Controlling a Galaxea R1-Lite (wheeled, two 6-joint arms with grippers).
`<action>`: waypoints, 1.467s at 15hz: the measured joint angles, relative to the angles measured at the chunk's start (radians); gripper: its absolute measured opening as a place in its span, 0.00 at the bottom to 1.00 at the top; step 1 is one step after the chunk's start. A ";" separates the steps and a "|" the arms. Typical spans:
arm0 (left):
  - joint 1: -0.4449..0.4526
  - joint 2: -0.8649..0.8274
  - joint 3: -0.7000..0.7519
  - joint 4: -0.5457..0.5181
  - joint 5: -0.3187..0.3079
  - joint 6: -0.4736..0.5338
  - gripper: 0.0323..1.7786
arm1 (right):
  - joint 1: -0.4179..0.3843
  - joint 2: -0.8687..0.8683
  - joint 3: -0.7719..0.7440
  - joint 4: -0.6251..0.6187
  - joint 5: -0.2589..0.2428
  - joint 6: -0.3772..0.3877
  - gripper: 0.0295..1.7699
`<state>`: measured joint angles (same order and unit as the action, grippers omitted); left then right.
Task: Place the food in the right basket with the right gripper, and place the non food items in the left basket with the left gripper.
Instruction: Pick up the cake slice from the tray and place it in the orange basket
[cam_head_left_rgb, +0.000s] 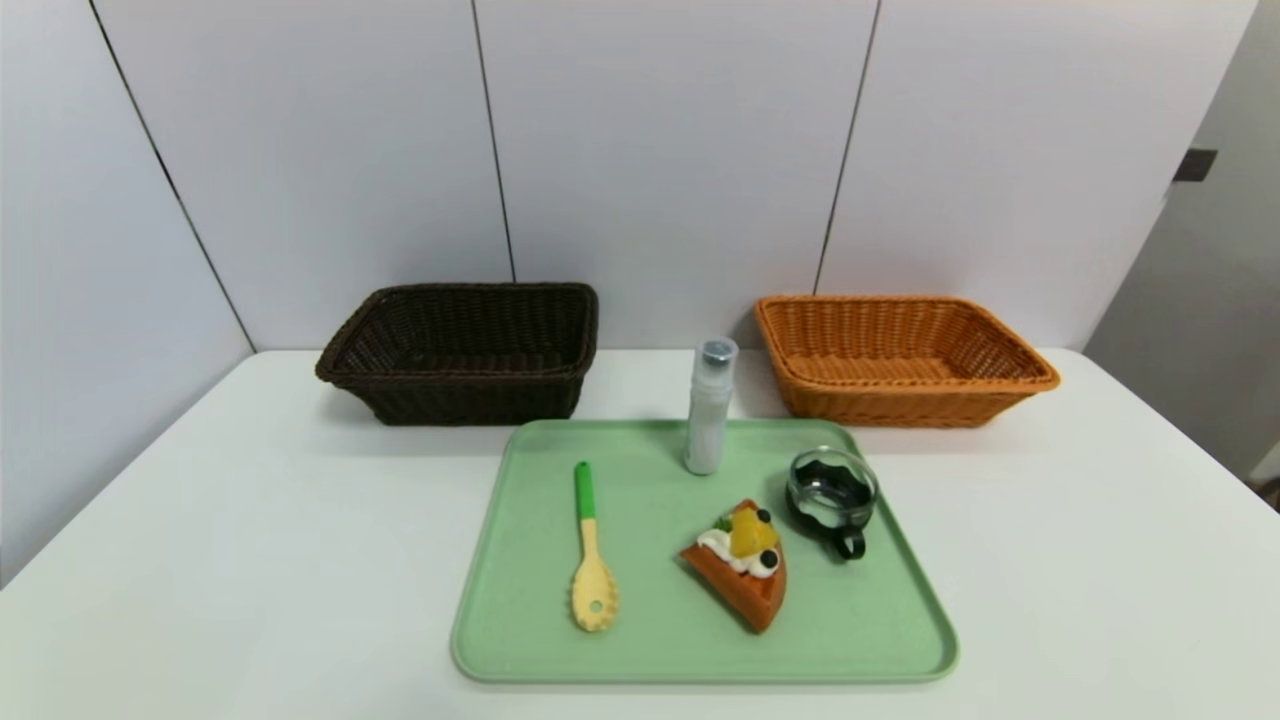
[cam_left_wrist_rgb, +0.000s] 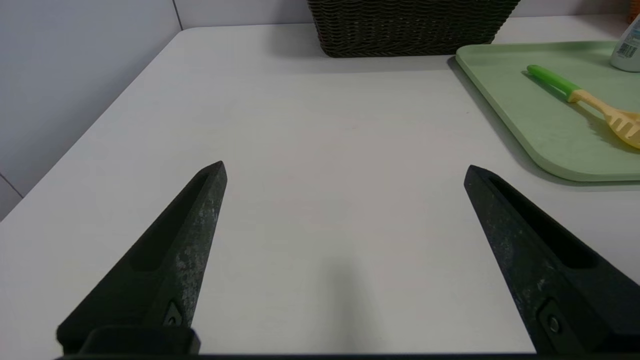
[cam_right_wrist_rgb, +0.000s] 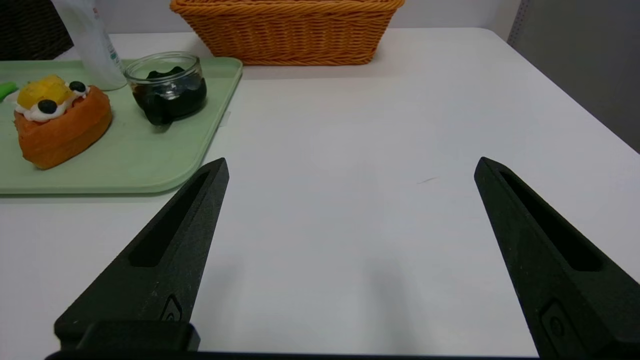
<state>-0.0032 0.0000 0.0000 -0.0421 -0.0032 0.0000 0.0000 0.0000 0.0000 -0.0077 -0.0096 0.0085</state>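
Two grippers (cam_left_wrist_rgb: 345, 167) (cam_right_wrist_rgb: 354, 162), spread wide, empty — one cake (cam_head_left_rgb: 742, 565), three non-foods, two baskets.

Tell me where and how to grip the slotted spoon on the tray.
Take the slotted spoon by its slim green handle, probably from above, fingers either side: it lies flat on the tray, handle toward the baskets, and the bowl is broader.

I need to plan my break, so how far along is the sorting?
Nothing looks sorted: the toy cake wedge with yellow fruit, slim white bottle, green-handled yellow slotted spoon and clear glass cup all remain to be moved off the green tray. Nothing is in hand; the left gripper and right gripper are open over the table.
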 joint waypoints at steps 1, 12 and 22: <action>0.000 0.000 0.000 0.000 0.000 0.000 0.95 | 0.000 0.000 0.000 0.000 0.000 0.001 0.96; 0.000 0.042 -0.267 0.223 -0.094 0.004 0.95 | -0.002 0.110 -0.325 0.213 -0.003 -0.014 0.96; -0.007 0.728 -0.961 0.365 -0.140 -0.004 0.95 | 0.037 0.880 -1.365 0.580 0.123 0.063 0.96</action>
<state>-0.0104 0.7283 -0.9606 0.3232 -0.1436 -0.0036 0.0368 0.8798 -1.3653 0.5728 0.1134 0.0711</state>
